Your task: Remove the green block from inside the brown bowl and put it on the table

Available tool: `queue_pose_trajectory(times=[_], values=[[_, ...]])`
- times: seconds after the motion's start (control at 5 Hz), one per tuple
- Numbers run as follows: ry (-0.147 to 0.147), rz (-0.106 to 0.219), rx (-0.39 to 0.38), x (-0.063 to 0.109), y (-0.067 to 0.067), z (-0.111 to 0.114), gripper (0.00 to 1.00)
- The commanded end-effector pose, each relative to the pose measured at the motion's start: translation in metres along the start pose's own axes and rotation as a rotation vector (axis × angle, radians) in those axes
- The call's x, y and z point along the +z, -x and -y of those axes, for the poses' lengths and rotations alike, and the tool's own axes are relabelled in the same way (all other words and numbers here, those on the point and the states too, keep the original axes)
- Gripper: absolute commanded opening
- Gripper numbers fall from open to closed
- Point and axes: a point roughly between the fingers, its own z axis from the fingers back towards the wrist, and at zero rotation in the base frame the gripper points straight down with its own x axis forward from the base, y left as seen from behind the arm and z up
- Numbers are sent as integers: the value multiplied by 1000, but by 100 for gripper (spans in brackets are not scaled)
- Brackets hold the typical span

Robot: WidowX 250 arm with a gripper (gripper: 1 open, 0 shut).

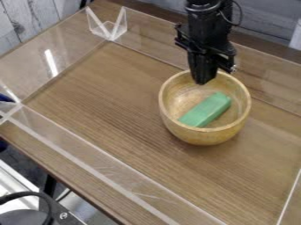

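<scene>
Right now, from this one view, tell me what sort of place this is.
Most likely a robot lab test bench, not a home: the wood-grain table is fenced by low clear acrylic walls, and a black gripper points down at a brown bowl holding a green block.

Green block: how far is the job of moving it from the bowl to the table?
Nothing looks done: the green block lies inside the brown bowl. In hand: the end effector, shut, points down over the bowl's far side, not on the block. Left: open, grasp the block, lift it out, set it on the table.
</scene>
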Motion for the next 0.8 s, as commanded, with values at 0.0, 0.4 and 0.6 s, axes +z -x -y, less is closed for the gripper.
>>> queue_pose_trajectory(times=[0.0,0.4,0.6], values=[[-24,72,4,20,-11,-5,0],[-19,71,6,18,-12,-6,0],[-16,71,6,17,-12,-6,0]])
